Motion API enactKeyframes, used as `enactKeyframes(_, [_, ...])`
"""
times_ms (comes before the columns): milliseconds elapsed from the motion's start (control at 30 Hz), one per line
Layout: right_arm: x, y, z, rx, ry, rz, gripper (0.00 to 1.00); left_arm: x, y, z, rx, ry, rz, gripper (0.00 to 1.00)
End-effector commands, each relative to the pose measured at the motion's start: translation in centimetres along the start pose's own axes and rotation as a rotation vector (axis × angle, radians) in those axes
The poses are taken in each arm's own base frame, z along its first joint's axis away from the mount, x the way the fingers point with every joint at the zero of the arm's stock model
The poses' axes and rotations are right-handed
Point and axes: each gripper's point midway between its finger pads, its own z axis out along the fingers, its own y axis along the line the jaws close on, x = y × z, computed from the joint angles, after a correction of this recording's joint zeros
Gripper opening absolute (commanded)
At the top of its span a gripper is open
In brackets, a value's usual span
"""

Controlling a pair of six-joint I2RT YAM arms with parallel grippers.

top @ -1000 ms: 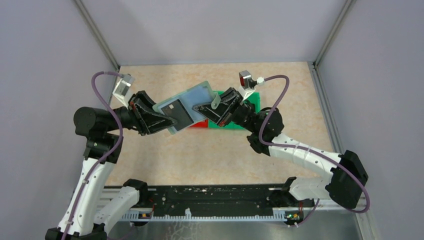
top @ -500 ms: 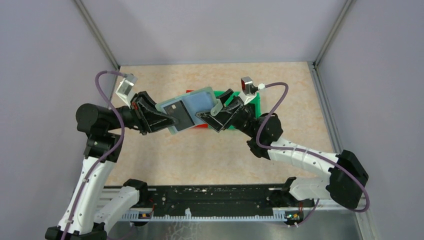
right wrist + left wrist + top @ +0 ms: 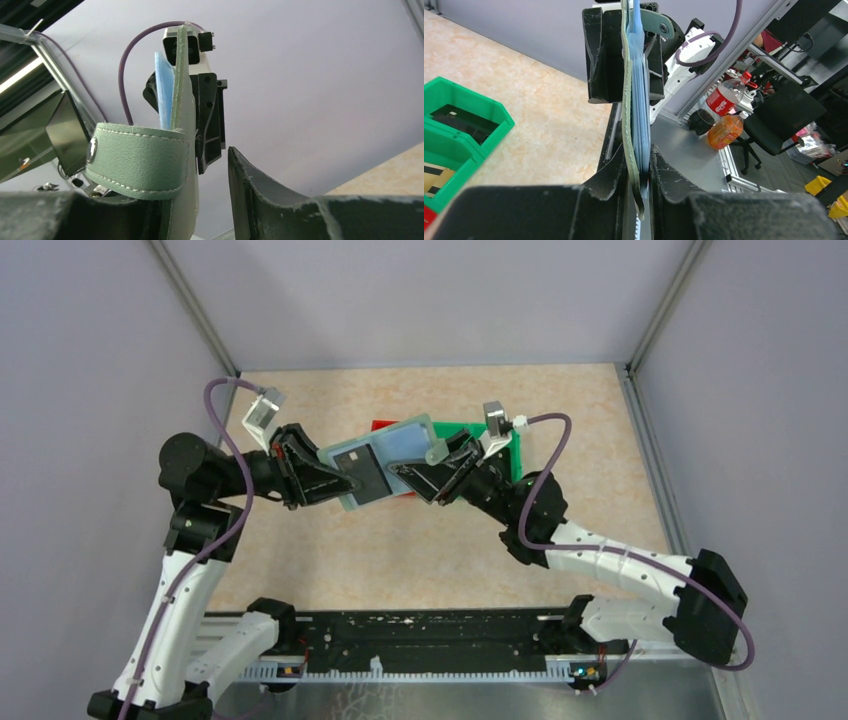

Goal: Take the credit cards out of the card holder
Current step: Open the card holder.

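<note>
Counter (image 3: 420, 550) sits below the card holder (image 3: 400, 445), held in the air to the left of the green bin (image 3: 446, 150): left fingers (image 3: 704, 205) clenched on its bin-far edge, right fingers (image 3: 270, 200) released around the bin-side edge, so tugging the dark card (image 3: 368, 471) may twist it loose.
</note>
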Motion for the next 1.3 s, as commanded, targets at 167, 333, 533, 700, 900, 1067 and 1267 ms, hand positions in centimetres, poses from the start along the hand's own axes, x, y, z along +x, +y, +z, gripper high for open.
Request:
enactKeyframes(167, [-3.5,1.2,-0.9,0.006,-0.142,-0.017,0.19,-1.0,-1.2,-0.1,0.004,-0.006,0.052,0.05])
enactKeyframes(333, [-3.3,1.3,-1.0,-0.042,-0.176,0.046,0.08,-1.0,-0.6,-0.1,-0.014,-0.029,0.033,0.43])
enactKeyframes(533, [-2.9,2.3,-0.6,-0.123,-0.195,0.122,0.00,-0.8,-1.0,-0.1,0.010,-0.040,0.021,0.55])
enactKeyframes(700, [-2.8,2.6,-0.3,-0.152,-0.202,0.148,0.00,-0.2,-1.0,-0.2,0.029,-0.033,0.008,0.50])
enactKeyframes(900, [-2.6,3.5,-0.1,-0.191,-0.196,0.149,0.00,-0.3,-1.0,-0.2,0.032,-0.035,0.018,0.34])
enactKeyframes(1067, [-2.1,4.5,-0.1,-0.242,-0.178,0.160,0.00,-0.3,-0.7,-0.1,0.025,-0.042,0.018,0.20])
enactKeyframes(1267, [-1.8,5.2,0.0,-0.287,-0.174,0.186,0.00,-0.1,-1.0,-0.1,0.055,-0.027,-0.007,0.34])
